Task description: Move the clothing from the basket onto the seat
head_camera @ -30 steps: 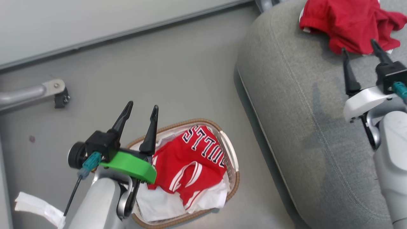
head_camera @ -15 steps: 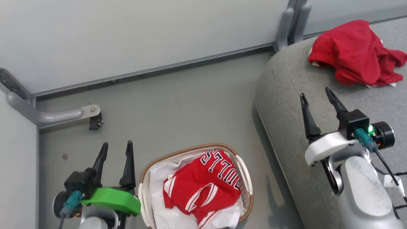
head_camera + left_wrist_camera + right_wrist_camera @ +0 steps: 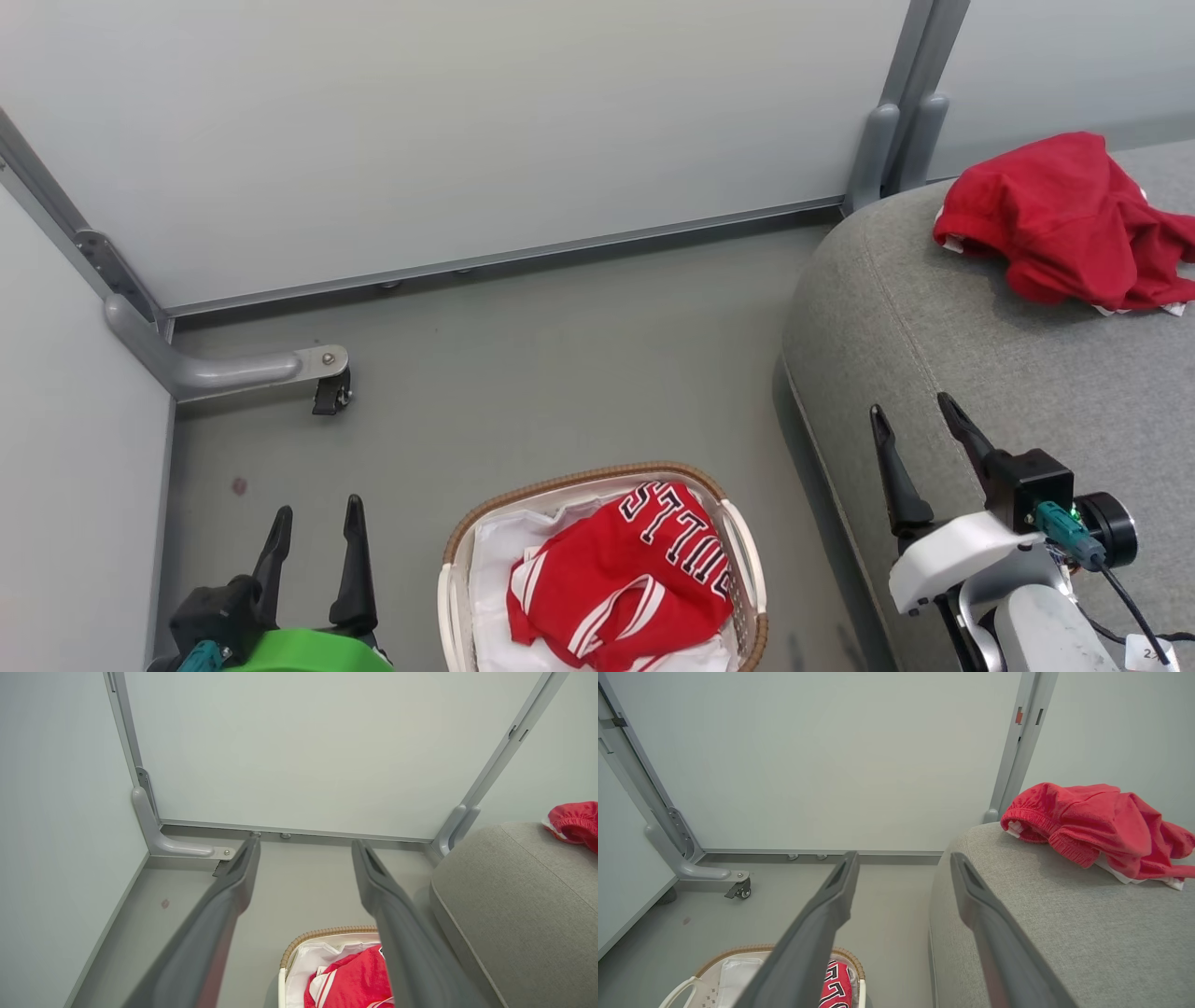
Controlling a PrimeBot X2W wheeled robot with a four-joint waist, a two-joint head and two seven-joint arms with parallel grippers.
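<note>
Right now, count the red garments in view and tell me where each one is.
2. One red BULLS jersey lies in the laundry basket; one crumpled red garment lies on the grey sofa cushion. More may be hidden beneath the jersey.

red clothing (image 3: 621, 588), white basket (image 3: 745, 553), grey seat (image 3: 980, 373)

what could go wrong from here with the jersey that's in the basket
1. The BULLS jersey lies on the white sheet lining the basket; the open left claw beside it might pinch both and carry the sheet to the seat.
2. The basket looks light and stands on a smooth floor, so a snagged pull may tip or drag it.
</note>
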